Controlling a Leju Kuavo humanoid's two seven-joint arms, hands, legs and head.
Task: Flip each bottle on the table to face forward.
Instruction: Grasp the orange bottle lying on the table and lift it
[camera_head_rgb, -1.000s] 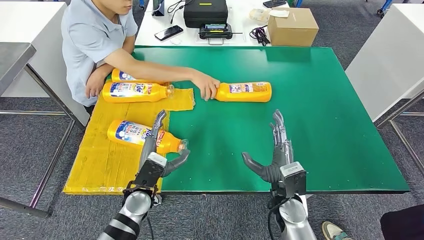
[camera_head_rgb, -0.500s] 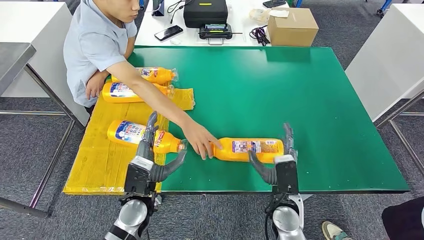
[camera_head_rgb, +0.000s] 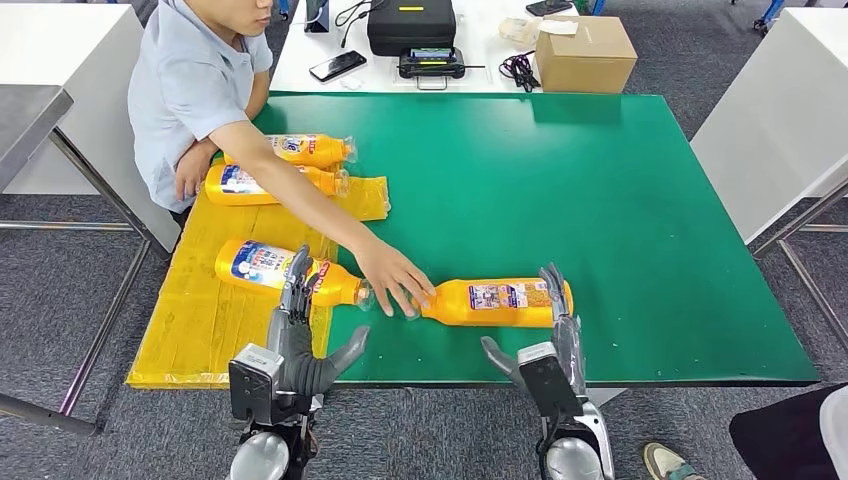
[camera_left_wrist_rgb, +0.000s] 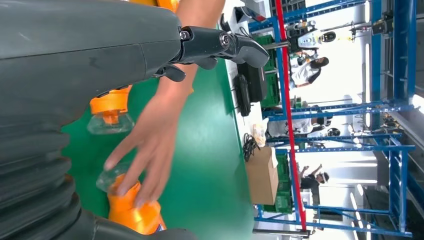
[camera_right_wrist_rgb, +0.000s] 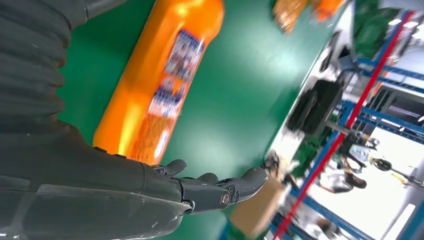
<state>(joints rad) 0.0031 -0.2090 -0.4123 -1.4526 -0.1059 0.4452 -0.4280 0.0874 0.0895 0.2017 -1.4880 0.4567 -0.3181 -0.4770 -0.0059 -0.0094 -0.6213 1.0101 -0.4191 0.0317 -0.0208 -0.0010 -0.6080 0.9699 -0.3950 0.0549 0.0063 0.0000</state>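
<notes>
Head view: four orange plastic bottles lie on their sides on the green bench (camera_head_rgb: 620, 200). Two (camera_head_rgb: 305, 150) (camera_head_rgb: 265, 181) rest at the far end of the yellow mat (camera_head_rgb: 200, 320), one (camera_head_rgb: 290, 272) at its middle, and the fourth orange bottle (camera_head_rgb: 497, 301) on bare green just ahead of the right hand (camera_head_rgb: 550, 345). A person's hand (camera_head_rgb: 393, 280) grips its cap end. Left hand (camera_head_rgb: 295, 345) and right hand both hover open, holding nothing.

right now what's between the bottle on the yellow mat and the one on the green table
In the head view, a person's hand lies between them, its fingers on the cap end of the green-table bottle, just past the cap of the mat bottle.
</notes>
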